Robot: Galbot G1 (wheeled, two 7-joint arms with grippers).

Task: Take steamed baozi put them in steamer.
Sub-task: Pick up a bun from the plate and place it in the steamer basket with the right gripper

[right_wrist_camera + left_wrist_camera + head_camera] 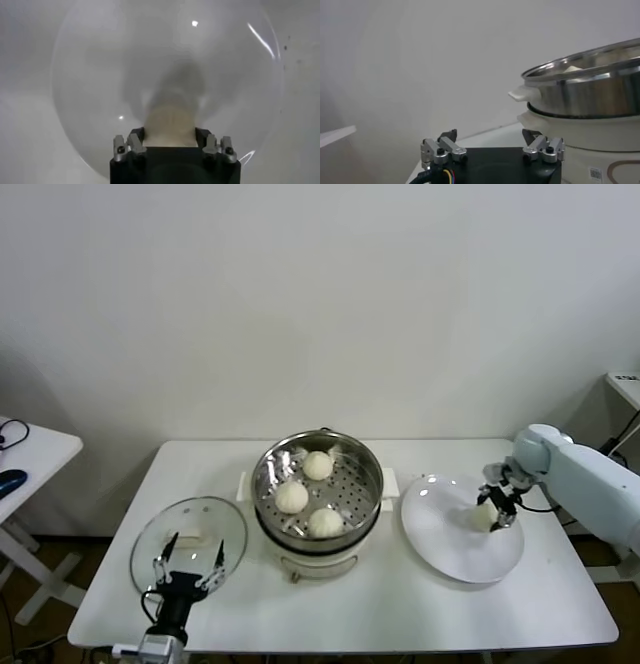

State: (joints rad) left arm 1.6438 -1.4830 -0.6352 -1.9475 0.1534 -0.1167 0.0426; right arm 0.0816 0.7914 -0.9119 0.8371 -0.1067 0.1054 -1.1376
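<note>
The steamer (366, 462) stands at the table's middle with three baozi on its perforated tray: one at the back (318, 465), one on the left (291, 497), one at the front (325, 523). My right gripper (497, 512) is over the white plate (450, 554), shut on the fourth baozi (484, 517) low above the plate. In the right wrist view the bun (169, 122) fills the gap between my fingers, with the right gripper (169, 134) above the plate (90, 75). My left gripper (188, 562) is parked open and empty at the front left; its wrist view shows the gripper (490, 135) and the steamer's side (590, 95).
A round glass lid (210, 519) with a white handle lies flat left of the steamer, right by my left gripper. A small side table (40, 454) with a dark object (12, 480) stands at the far left. The white table's front edge is close to my left arm.
</note>
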